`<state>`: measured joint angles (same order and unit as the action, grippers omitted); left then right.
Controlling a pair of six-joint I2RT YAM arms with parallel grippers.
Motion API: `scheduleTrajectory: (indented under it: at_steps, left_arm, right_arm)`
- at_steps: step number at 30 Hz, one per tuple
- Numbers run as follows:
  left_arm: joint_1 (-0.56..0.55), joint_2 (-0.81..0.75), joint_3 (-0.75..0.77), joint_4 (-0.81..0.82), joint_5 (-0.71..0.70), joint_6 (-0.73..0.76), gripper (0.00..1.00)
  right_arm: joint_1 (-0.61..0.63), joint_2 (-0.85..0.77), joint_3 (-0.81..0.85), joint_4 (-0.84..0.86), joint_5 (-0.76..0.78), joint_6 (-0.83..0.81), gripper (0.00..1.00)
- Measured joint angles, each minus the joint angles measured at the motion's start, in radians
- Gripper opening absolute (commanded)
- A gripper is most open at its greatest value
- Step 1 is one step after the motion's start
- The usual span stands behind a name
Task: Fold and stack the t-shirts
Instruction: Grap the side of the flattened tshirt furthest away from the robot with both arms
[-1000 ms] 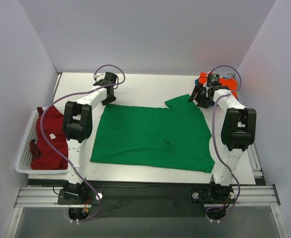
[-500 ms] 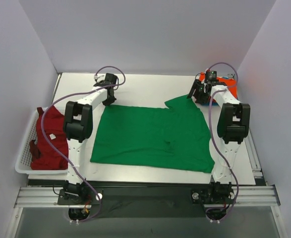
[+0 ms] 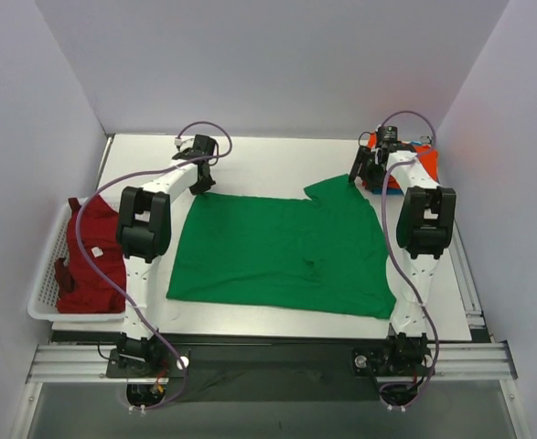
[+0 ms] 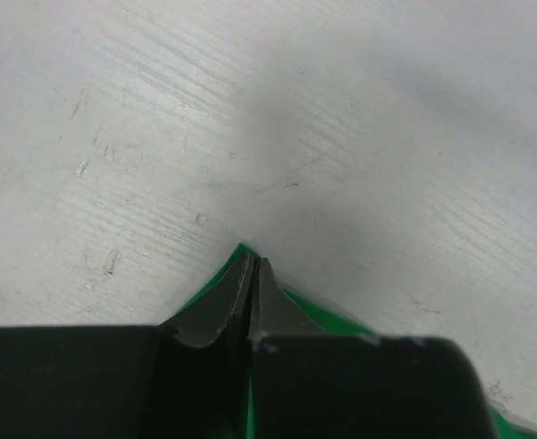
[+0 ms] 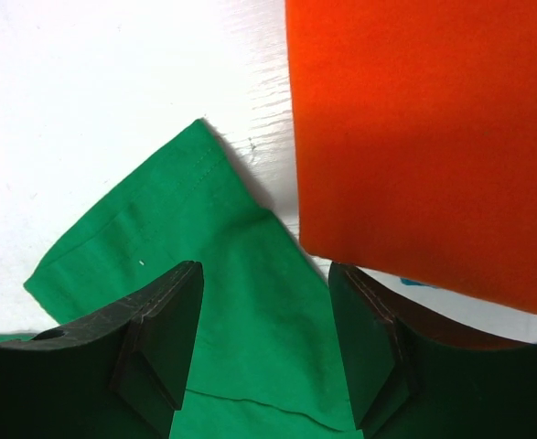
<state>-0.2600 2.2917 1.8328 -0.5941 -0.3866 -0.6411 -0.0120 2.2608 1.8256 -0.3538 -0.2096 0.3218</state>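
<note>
Currently left hand [image 4: 250,265] is pinching the far-left corner of the green t-shirt [image 3: 282,251], lying flat on the counter [image 3: 268,155]; right hand [image 5: 263,273] is hovering released over its sleeve. Next, probably: right pinch, then fold.

The left arm [image 3: 143,224] rose from its base to a raised elbow, with the forearm angled forward and the wrist bent downward. The left gripper [image 4: 250,265] pointed down with both fingers pressed together, pinching a corner of the green t-shirt [image 3: 277,251]. The right arm [image 3: 424,219] reached farther forward, its wrist turned inward toward the centre. The right gripper [image 5: 266,338] pointed down with jaws standing apart, fingers [image 5: 163,334] gripping nothing.
</note>
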Motion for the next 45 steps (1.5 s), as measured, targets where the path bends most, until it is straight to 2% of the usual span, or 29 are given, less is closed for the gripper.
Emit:
scheduleTrajectory:
  at_steps: [7,21,27,33,34,36,37,39,45]
  left_arm:
    - [0.000,-0.006,-0.013,0.019,0.012,0.009,0.00]
    - [0.000,-0.018,-0.039,0.056,0.044,0.010,0.00]
    - [0.000,-0.020,-0.043,0.066,0.055,0.010,0.00]
    - [0.000,-0.020,-0.043,0.068,0.060,0.010,0.00]
    - [0.000,-0.020,-0.043,0.068,0.061,0.010,0.00]
    - [0.000,-0.020,-0.043,0.068,0.063,0.010,0.00]
    - [0.000,-0.020,-0.043,0.069,0.063,0.010,0.00]
    - [0.000,-0.020,-0.044,0.071,0.066,0.010,0.00]
    - [0.002,-0.029,-0.061,0.088,0.078,0.009,0.00]
  right_arm:
    - [0.000,0.076,0.138,-0.089,0.026,-0.012,0.44]
    - [0.048,0.151,0.236,-0.178,0.055,0.073,0.44]
    - [0.049,0.172,0.259,-0.179,0.093,0.135,0.40]
    - [0.050,0.175,0.262,-0.182,0.127,0.177,0.26]
    - [0.050,0.177,0.264,-0.184,0.129,0.180,0.19]
    - [0.050,0.185,0.274,-0.187,0.132,0.187,0.15]
    - [0.050,0.187,0.277,-0.188,0.132,0.188,0.07]
    - [0.050,0.187,0.277,-0.189,0.134,0.193,0.01]
    - [0.053,0.187,0.277,-0.188,0.138,0.197,0.00]
